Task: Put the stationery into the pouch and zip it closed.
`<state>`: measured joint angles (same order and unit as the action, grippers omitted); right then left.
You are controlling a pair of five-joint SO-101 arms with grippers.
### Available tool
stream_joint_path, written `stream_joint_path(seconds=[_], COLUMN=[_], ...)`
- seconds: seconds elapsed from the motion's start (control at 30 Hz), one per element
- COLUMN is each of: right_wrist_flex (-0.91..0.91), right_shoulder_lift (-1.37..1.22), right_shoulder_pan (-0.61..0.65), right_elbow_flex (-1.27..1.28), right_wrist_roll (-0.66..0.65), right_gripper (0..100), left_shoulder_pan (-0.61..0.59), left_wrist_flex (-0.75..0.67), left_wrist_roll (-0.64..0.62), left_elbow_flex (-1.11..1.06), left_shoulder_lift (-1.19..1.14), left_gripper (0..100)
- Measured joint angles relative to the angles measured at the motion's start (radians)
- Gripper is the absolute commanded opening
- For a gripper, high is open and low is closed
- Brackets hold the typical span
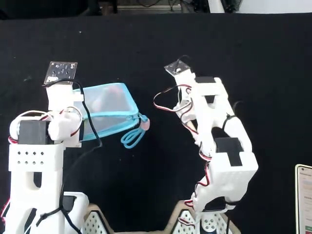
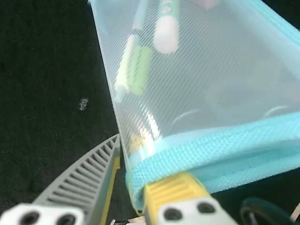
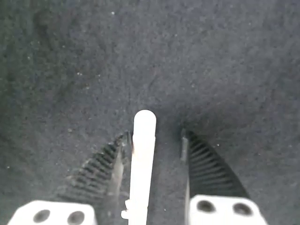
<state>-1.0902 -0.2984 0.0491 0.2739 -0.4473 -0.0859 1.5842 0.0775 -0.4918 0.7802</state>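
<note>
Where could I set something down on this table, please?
Widest bare table: right of the right arm, up to the phone at the edge. The far strip beyond both arms is free too. Crowded: around the pouch in the left gripper, and the narrow gap between its loop and the right arm.

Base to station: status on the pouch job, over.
Left tool shut on pouch corner, markers inside. Right tool open, white stick between the jaws, against one side. Nothing lies between it and the pouch.
</note>
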Motion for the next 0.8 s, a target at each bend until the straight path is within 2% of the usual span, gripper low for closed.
stream_joint_path(seconds=[0.07, 0.53, 0.6, 0.73, 0.8], right_wrist_flex=[0.000, -0.121, -0.123, -0.132, -0.155], right_shoulder_lift=[0.000, 0.000, 0.000, 0.000, 0.000], right_shoulder_pan=[-0.002, -0.002, -0.002, -0.002, -0.002], right_elbow_flex=[0.000, -0.098, -0.098, -0.098, -0.098], right_wrist_roll=[-0.005, -0.066, -0.066, -0.066, -0.066], right_gripper=[3.7, 4.5, 8.2, 21.6, 22.0], left_shoulder_pan=[0.000, 0.000, 0.000, 0.000, 0.000], left_wrist_flex=[0.000, 0.000, 0.000, 0.000, 0.000], left_wrist_roll=[0.000, 0.000, 0.000, 0.000, 0.000], left_elbow_flex=[0.000, 0.000, 0.000, 0.000, 0.000], left_shoulder_lift=[0.000, 0.000, 0.000, 0.000, 0.000], left_gripper=[3, 3, 3, 3, 3])
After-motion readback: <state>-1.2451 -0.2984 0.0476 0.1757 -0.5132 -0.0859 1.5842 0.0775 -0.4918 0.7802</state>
